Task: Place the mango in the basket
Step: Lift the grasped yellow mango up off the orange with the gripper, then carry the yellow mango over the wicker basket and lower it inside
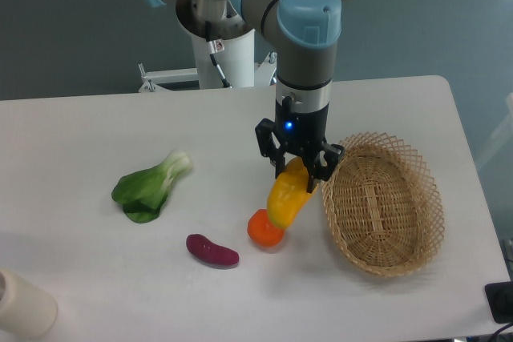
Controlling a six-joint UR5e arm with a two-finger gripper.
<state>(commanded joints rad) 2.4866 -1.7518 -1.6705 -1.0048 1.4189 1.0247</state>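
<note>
The gripper (298, 167) has its jaws clenched on the mango (288, 195); the mango hangs tilted just left of the basket (383, 206), its lower end well above the orange (264, 229) on the surface (96, 134).

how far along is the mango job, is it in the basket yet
Done: the gripper is shut on the mango, which hangs tilted from it well above the orange fruit. In hand: the mango appears lifted, left of the basket. Left: carrying it over the rim and releasing; the basket holds nothing yet.
</note>
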